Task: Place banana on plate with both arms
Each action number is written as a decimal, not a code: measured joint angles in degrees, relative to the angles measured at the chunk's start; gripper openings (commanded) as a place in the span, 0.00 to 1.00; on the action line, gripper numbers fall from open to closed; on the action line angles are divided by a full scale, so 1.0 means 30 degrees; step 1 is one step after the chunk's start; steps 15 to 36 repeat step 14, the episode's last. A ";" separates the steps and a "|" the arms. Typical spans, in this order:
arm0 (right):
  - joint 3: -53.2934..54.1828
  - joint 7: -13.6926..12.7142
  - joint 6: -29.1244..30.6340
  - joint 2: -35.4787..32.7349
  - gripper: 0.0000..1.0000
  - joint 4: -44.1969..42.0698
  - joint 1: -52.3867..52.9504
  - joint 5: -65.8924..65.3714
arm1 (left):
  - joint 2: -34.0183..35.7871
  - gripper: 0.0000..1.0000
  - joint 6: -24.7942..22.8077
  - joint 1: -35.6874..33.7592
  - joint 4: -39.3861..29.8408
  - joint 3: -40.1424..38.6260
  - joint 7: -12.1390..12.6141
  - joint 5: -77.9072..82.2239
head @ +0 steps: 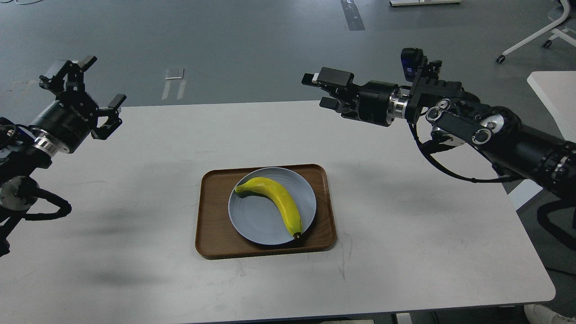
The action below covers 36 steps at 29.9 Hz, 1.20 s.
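White desk point(135, 234) fills the lower frame, its near edge running along the bottom and its rounded right corner at lower right. One brown wooden tray point(211, 234) sits at centre frame, well in from every desk edge. One pale blue-grey plate point(256, 225) lies inside the tray, filling most of its width. One banana point(276, 200) lies on the plate, stem end toward the upper left rim, dark tip at the lower right rim, just overhanging it. Two black arms flank the scene. Left gripper point(92, 90) hangs at upper left above the desk's far left corner, fingers spread wide and empty. Right gripper point(321, 90) sits at upper right, above the far edge, fingers parted and empty. Bare desk lies open on both sides of the tray.
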 measured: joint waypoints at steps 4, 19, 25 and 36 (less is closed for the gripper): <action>0.1625 0.0000 -0.0595 -0.0103 1.00 -0.0493 -0.2095 0.2966 | -0.0284 1.00 0.0000 0.0076 0.0004 0.0004 0.0000 0.0026; 0.4253 -0.0001 -0.1580 0.0128 1.00 -0.1056 -0.5132 0.5419 | -0.1139 1.00 0.0000 0.0172 0.0137 0.0052 0.0000 0.0202; 0.4253 -0.0001 -0.1580 0.0128 1.00 -0.1056 -0.5132 0.5419 | -0.1139 1.00 0.0000 0.0172 0.0137 0.0052 0.0000 0.0202; 0.4253 -0.0001 -0.1580 0.0128 1.00 -0.1056 -0.5132 0.5419 | -0.1139 1.00 0.0000 0.0172 0.0137 0.0052 0.0000 0.0202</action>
